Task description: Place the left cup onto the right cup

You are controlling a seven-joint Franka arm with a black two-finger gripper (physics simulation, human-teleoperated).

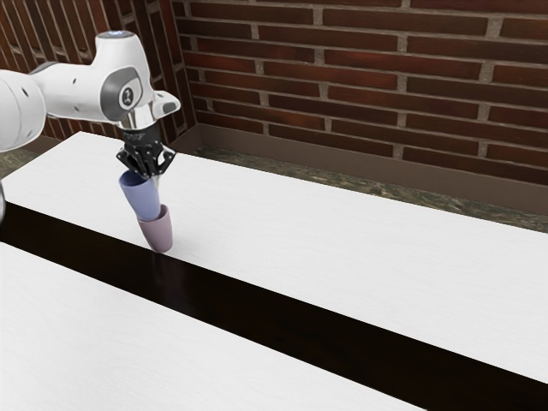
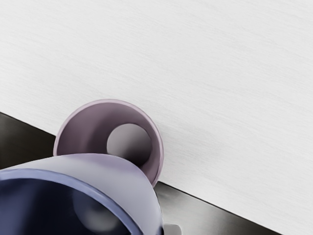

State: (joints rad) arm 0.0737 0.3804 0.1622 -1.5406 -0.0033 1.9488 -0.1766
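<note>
Base of lilac cup hiding part of pink cup, two cups showing, one gripper clenching lilac cup's rim above.

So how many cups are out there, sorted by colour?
lavender-blue cup: 1
mauve-pink cup: 1
Total: 2 cups
</note>
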